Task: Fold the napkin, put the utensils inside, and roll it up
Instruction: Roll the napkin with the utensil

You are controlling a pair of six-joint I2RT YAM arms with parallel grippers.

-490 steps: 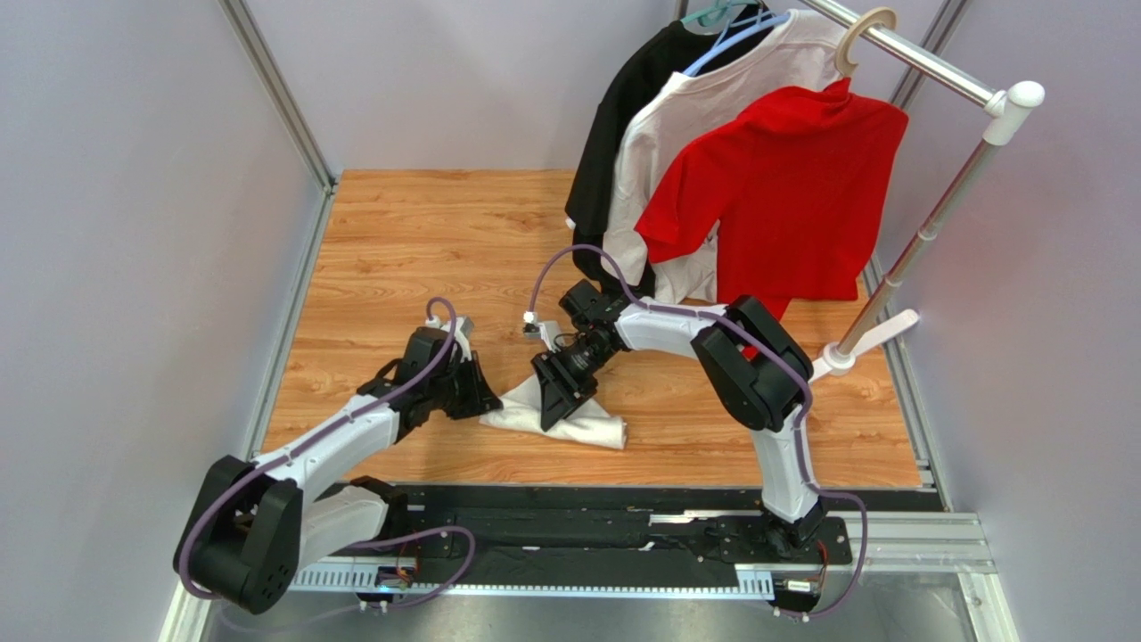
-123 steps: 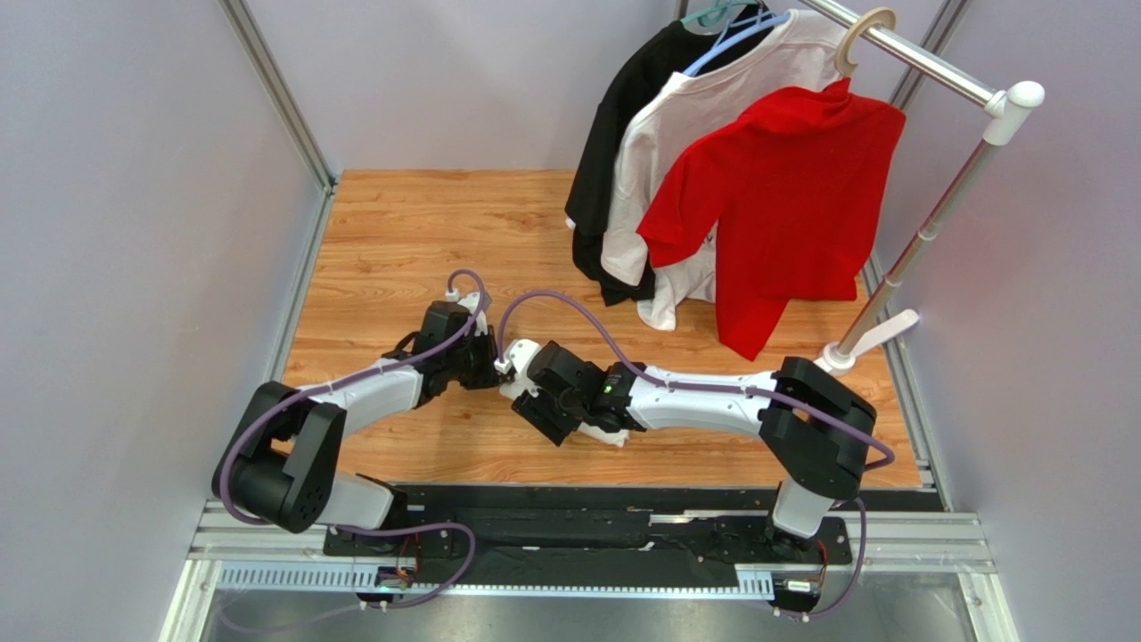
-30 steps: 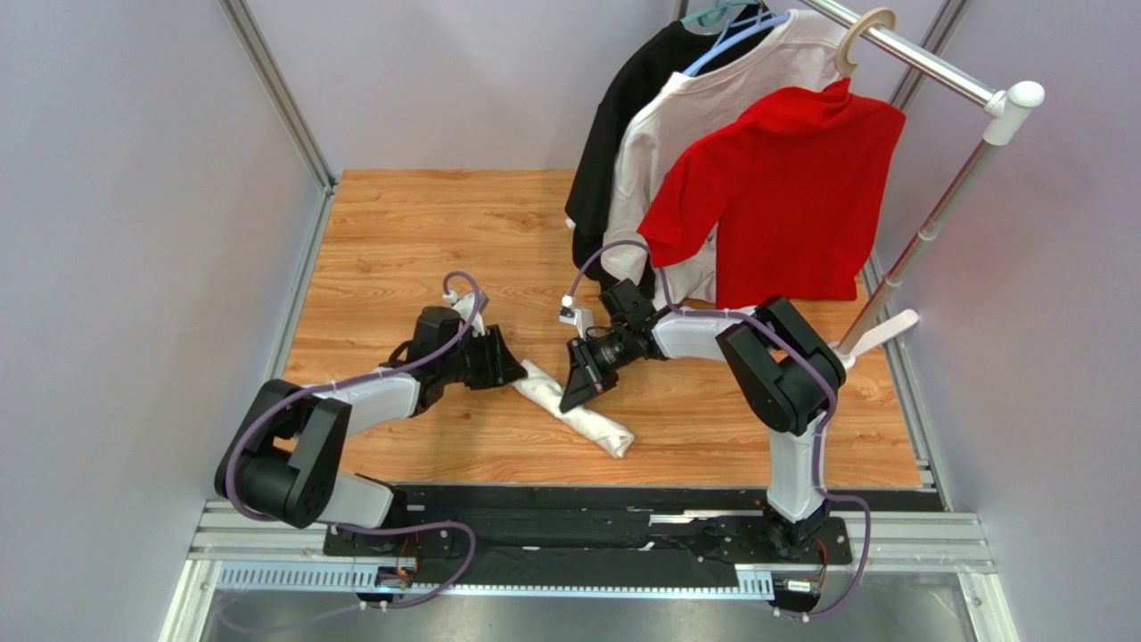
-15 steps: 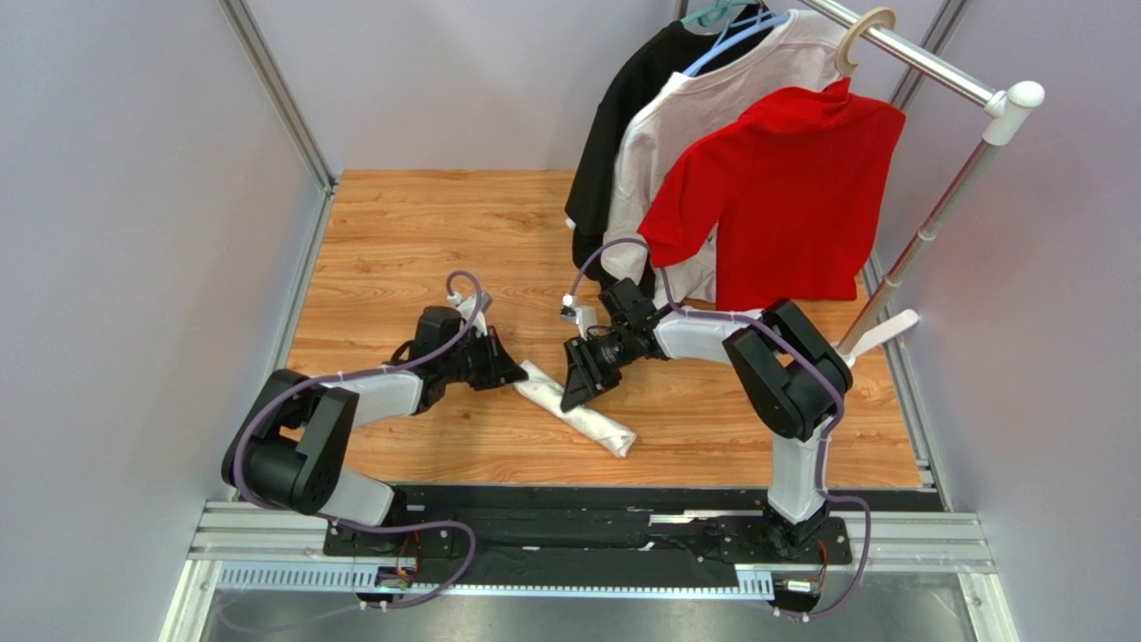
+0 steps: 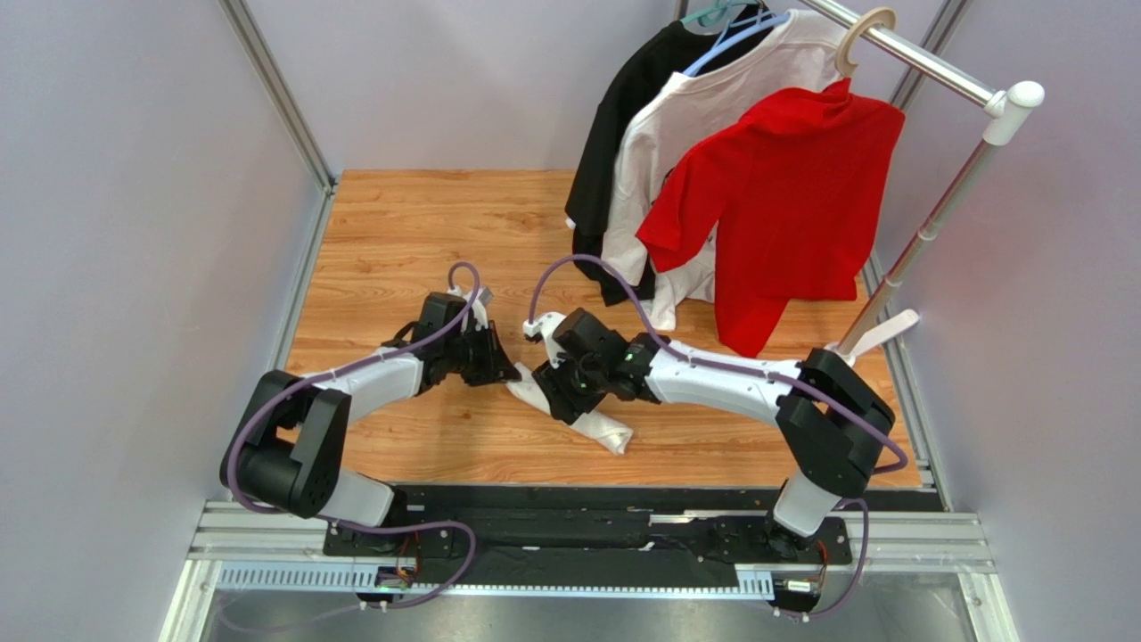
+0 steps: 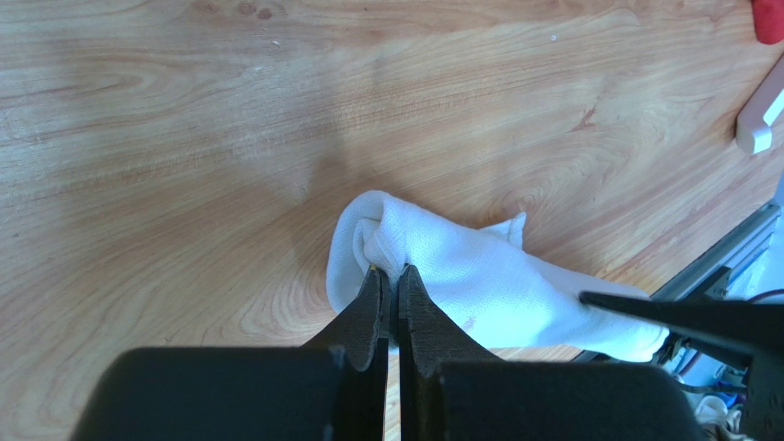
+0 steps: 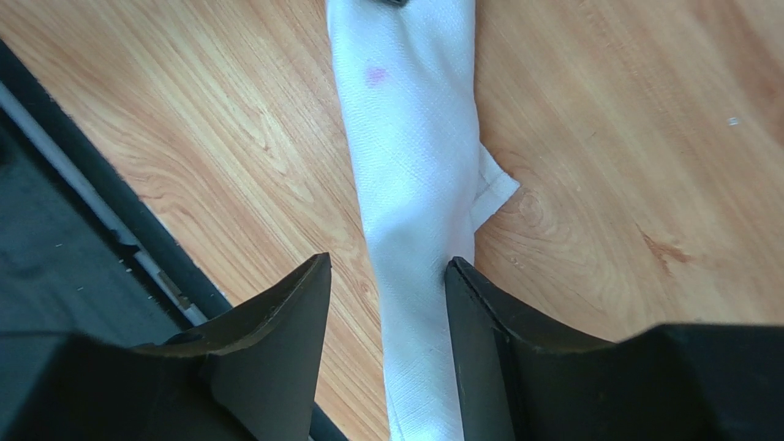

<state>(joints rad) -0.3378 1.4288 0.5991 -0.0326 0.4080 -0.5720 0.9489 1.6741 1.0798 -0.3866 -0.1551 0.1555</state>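
Observation:
The white napkin (image 5: 599,428) lies rolled into a narrow tube on the wooden table, near its front edge. In the left wrist view the napkin (image 6: 478,280) has its near end pinched by my left gripper (image 6: 390,272), which is shut on the cloth. In the top view my left gripper (image 5: 506,379) meets the roll's left end. My right gripper (image 5: 569,392) is open over the roll's middle. In the right wrist view the napkin (image 7: 414,184) runs between the jaws of my right gripper (image 7: 386,266), the right finger touching it. The spoon is hidden.
A clothes rack (image 5: 938,201) stands at the back right with a black shirt (image 5: 630,121), a white shirt (image 5: 697,147) and a red shirt (image 5: 790,187). The black rail (image 5: 603,515) runs along the table's front edge, close to the roll.
My right gripper has turned, still over the roll's middle. My left gripper is still at the roll's left end and grips it.

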